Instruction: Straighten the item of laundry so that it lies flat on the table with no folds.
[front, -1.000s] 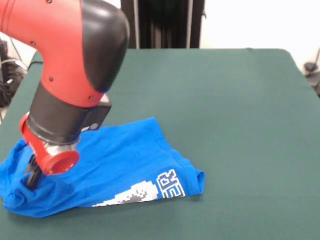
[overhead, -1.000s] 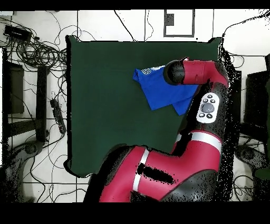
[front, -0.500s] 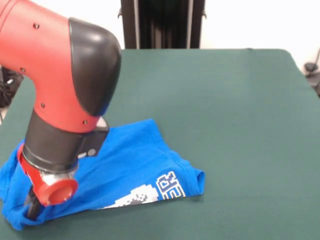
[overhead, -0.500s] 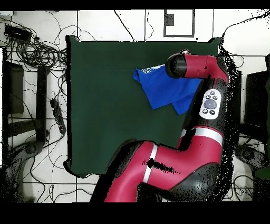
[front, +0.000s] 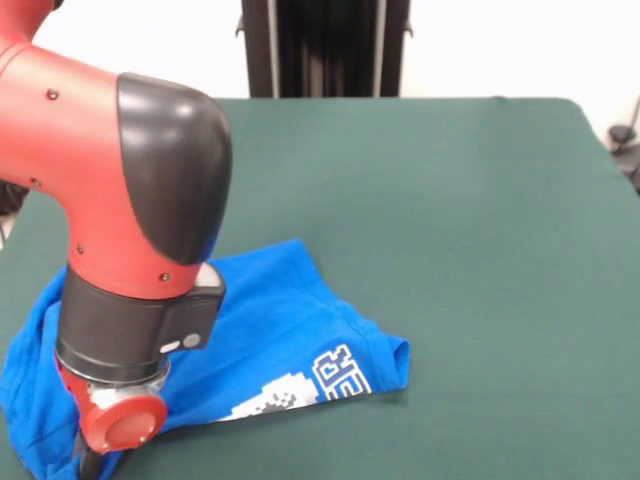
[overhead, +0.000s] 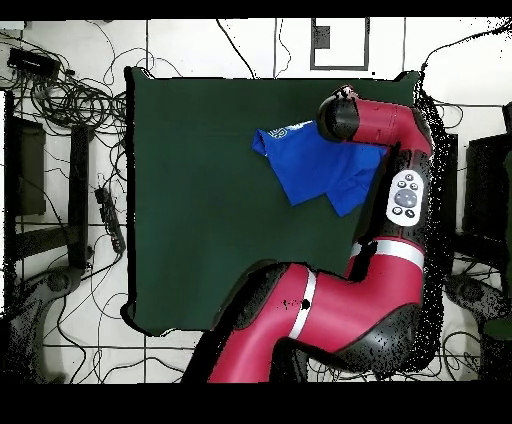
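The item of laundry (front: 270, 330) is a bright blue T-shirt lying crumpled at the near left of the green table (front: 450, 220), with part of its white print and lettering showing at its near edge. My gripper (front: 88, 466) sits at the shirt's near left corner, at the bottom of the front view and mostly hidden under the red wrist. It is shut on the cloth there, and the cloth trails along with it. In the overhead view the shirt (overhead: 310, 165) lies near the table's (overhead: 200, 200) upper right, and the arm's wrist (overhead: 338, 115) covers the gripper.
The gripper is close to the table's near edge and left side in the front view. The black pedestal (front: 325, 45) stands at the far side. Cables (overhead: 70, 95) lie on the floor beside the table.
The gripper has moved toward the table's near edge, dragging the shirt's left corner with it. The printed right part of the shirt has stayed in place.
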